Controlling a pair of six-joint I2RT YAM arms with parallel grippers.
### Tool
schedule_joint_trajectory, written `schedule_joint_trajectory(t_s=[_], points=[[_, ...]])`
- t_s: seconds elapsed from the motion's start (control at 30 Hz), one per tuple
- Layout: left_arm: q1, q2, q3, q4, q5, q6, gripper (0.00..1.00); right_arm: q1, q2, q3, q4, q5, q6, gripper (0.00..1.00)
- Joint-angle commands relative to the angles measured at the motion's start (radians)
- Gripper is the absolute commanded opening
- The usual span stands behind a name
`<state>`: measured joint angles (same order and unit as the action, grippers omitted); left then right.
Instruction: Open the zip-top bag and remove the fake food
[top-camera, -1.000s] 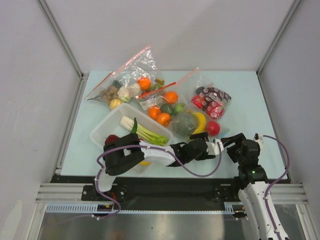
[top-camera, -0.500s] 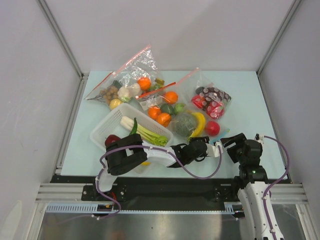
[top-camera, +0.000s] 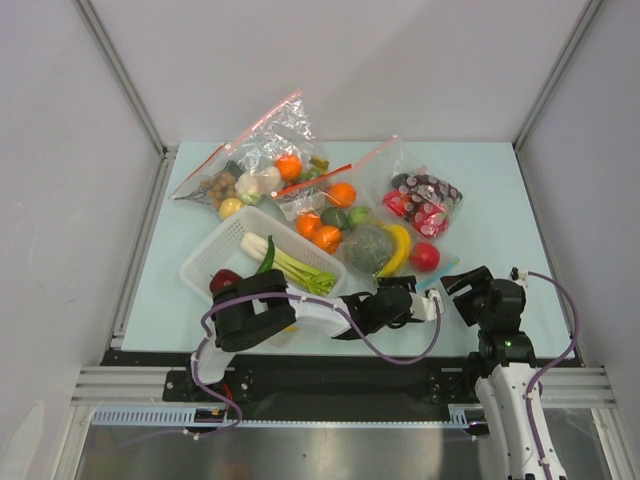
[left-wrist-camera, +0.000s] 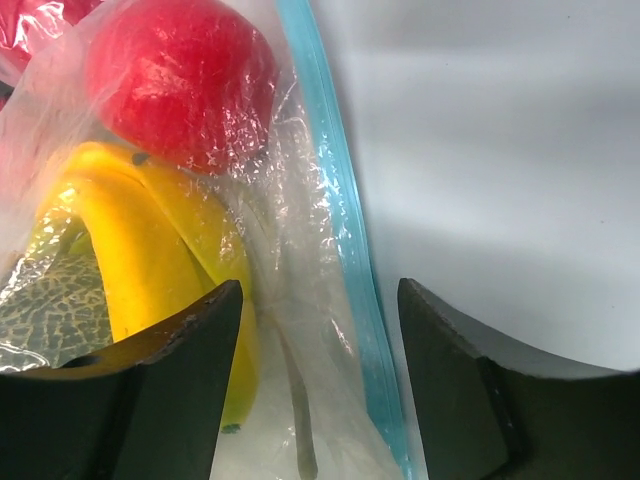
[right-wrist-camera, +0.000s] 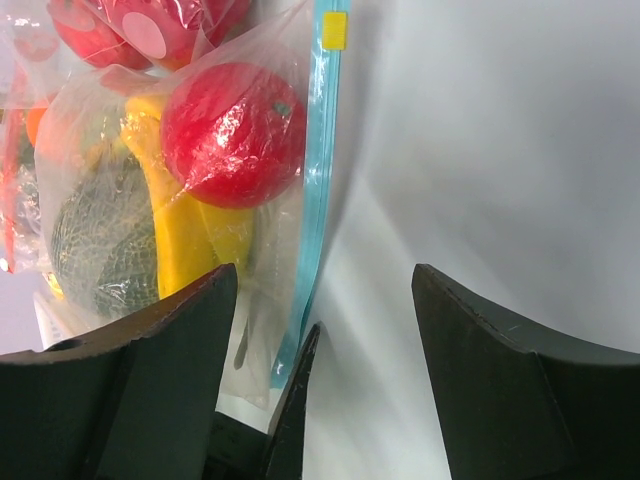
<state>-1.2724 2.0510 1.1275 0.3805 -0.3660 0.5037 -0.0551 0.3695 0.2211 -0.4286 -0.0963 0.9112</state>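
Straddling zip strip (left-wrist-camera: 345, 250) with left pincer (left-wrist-camera: 320, 290) and right pincer (right-wrist-camera: 325, 270), both released, nothing gripped. Found bag (top-camera: 385, 248) lying on worktop (top-camera: 500, 210), just right of basket (top-camera: 215, 260), food (top-camera: 425, 257) inside. Best to pinch opposite lips just beside strip, clear of banana (left-wrist-camera: 150, 230), then pull apart slowly to avoid slipping

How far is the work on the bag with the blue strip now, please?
Done: nothing yet. The red round fruit, yellow banana and netted green melon lie inside the clear plastic bag with a light blue zip strip, which looks unopened. In hand: left fingers and right fingers stand open at the strip's near end, gripping nothing. Remaining: open the strip, take the food out.
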Motion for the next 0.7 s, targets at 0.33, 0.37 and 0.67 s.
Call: schedule_joint_trajectory(t_s=[0.33,0.37,0.67], points=[[-0.005,0.027,0.055,-0.041,-0.054,0.027,0.68,-0.015,0.003,0.015,0.03,-0.025,-0.021,0.78],[-0.005,0.034,0.057,-0.042,-0.059,0.039,0.67,-0.017,0.002,0.014,0.031,-0.028,-0.021,0.77],[-0.027,0.09,0.064,-0.002,-0.122,0.11,0.43,-0.031,0.005,0.015,0.04,-0.034,-0.023,0.78]])
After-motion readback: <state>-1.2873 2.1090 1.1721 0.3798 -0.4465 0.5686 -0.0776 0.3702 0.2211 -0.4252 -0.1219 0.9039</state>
